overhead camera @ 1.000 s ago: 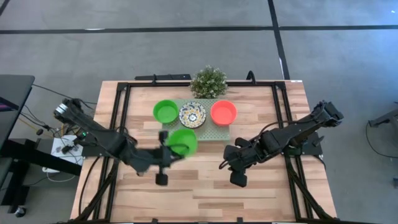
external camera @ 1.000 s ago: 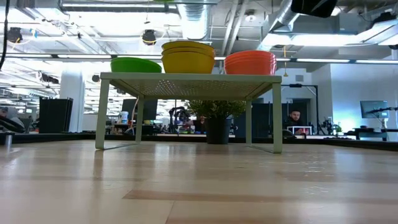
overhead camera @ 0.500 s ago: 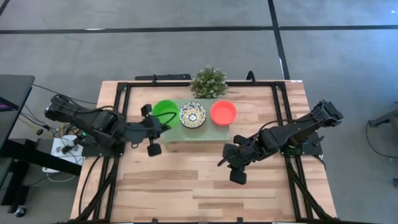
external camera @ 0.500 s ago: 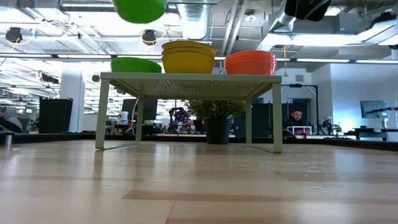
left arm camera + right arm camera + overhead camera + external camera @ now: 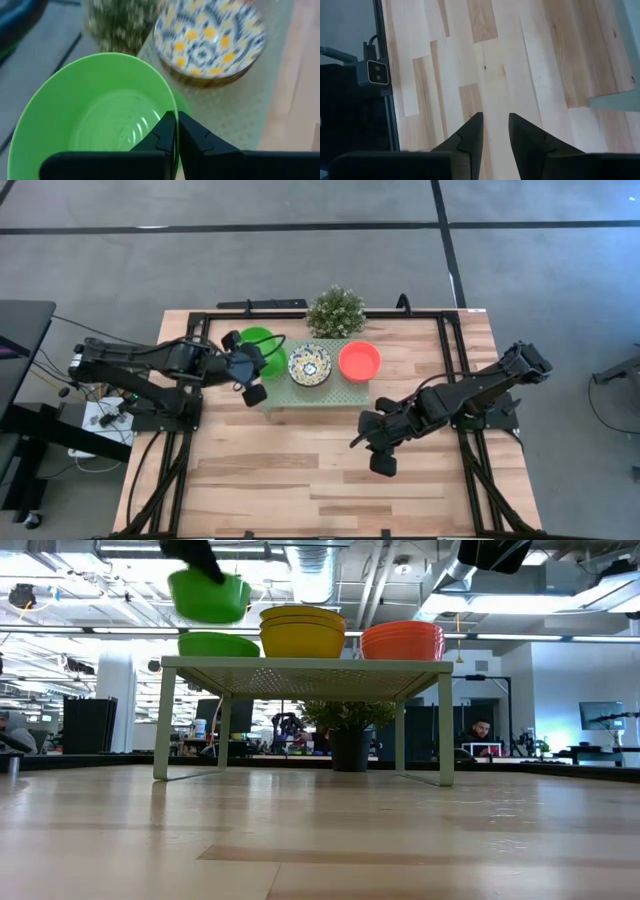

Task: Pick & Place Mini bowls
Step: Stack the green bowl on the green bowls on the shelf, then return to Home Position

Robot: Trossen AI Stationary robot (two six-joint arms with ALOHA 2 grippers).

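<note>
Above the pale green perforated platform's (image 5: 345, 395) nine-o'clock end, our left tool (image 5: 175, 131) pinches a plain bright green plastic mini bowl (image 5: 95, 120); our right tool (image 5: 495, 131), fingers parted, waits over the wooden tabletop (image 5: 300, 470).

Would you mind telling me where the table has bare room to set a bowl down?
Bare wood lies in front of the pale green perforated platform, between the arms. The platform top is crowded: green bowl, patterned bowls, orange-red bowls.

Plant (image 5: 122, 22) blurred and cut off in left wrist view, patterned bowl (image 5: 210, 42) clipped at edge
</note>
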